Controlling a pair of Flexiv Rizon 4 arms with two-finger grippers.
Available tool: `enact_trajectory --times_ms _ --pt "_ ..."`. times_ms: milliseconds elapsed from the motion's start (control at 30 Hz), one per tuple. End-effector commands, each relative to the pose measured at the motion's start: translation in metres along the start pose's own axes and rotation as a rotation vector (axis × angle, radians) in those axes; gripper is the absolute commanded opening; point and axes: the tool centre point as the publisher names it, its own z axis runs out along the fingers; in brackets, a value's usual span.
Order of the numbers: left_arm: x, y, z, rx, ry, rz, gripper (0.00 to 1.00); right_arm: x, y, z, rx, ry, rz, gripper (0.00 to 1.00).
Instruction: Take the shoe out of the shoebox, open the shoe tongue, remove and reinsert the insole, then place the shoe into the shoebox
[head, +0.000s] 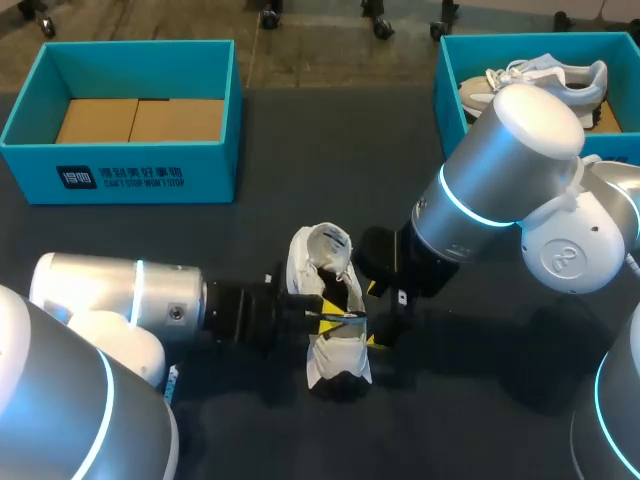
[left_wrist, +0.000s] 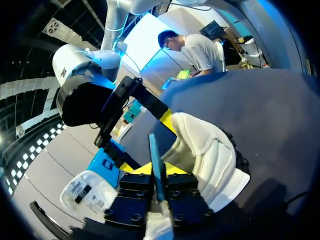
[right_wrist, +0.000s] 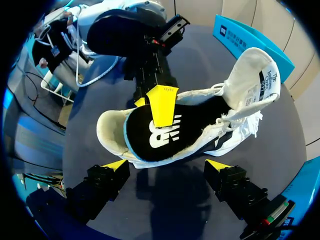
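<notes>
- Shoe lies on table, out of empty box; tongue is pulled open.
- Left gripper pinches insole, which sits partly in shoe.
- Right gripper is spread wide beside shoe.
- Remaining, likely: seat insole, box shoe.

A white shoe is seen on the dark tabletop, its black insole gripped by the left gripper. The right gripper is held spread wide just beside it.

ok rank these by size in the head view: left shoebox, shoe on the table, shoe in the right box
1. left shoebox
2. shoe on the table
3. shoe in the right box, partly hidden, so 2 versus 3 is unsure
</notes>
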Motion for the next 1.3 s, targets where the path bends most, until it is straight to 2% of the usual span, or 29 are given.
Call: enact_trajectory --times_ms 33,200,300,367,567,600,633,667,1000,1133,1167,1233,1267,1300 --pt "-0.001 -0.008 -0.01 0.038 -0.005 -0.004 0.39 0.0 0.0 0.002 0.0 -0.001 0.0 1.0" --pt "-0.001 -0.016 -0.012 0.058 -0.005 0.01 0.37 0.0 0.0 0.002 0.0 -0.001 0.0 1.0" --pt "0.001 -0.023 -0.01 0.071 0.002 0.026 0.33 0.0 0.0 0.002 0.0 -0.001 0.0 1.0" --pt "0.001 -0.024 -0.007 0.074 0.008 0.029 0.29 0.0 0.0 0.002 0.0 -0.001 0.0 1.0" --pt "0.0 -0.021 0.006 0.059 0.02 0.032 0.26 0.0 0.0 0.002 0.0 -0.001 0.0 1.0" --pt "-0.001 -0.02 0.008 0.054 0.021 0.03 0.22 0.0 0.0 0.002 0.0 -0.001 0.0 1.0" --pt "-0.001 -0.019 0.009 0.05 0.021 0.03 0.14 0.0 0.0 0.002 0.0 -0.001 0.0 1.0" --pt "-0.001 -0.018 0.01 0.049 0.021 0.03 0.01 0.0 0.0 0.002 0.0 -0.001 0.0 1.0" --pt "0.001 0.007 0.009 -0.036 0.052 0.024 0.0 0.0 0.0 0.002 0.0 -0.001 0.0 1.0" --pt "0.001 0.0 -0.001 -0.014 0.055 0.014 0.0 0.0 0.0 0.002 0.0 -0.001 0.0 1.0" --pt "0.0 -0.002 -0.003 -0.012 0.055 0.02 0.05 0.0 0.0 0.002 0.0 -0.001 0.0 1.0" --pt "-0.001 -0.008 -0.007 -0.001 0.058 0.024 0.39 0.0 0.0 0.002 0.0 -0.001 0.0 1.0" --pt "-0.002 -0.01 -0.009 0.003 0.06 0.026 0.46 0.0 0.0 0.002 0.0 -0.001 0.0 1.0" --pt "-0.002 -0.01 -0.009 0.003 0.06 0.026 0.46 0.0 0.0 0.002 0.0 -0.001 0.0 1.0"
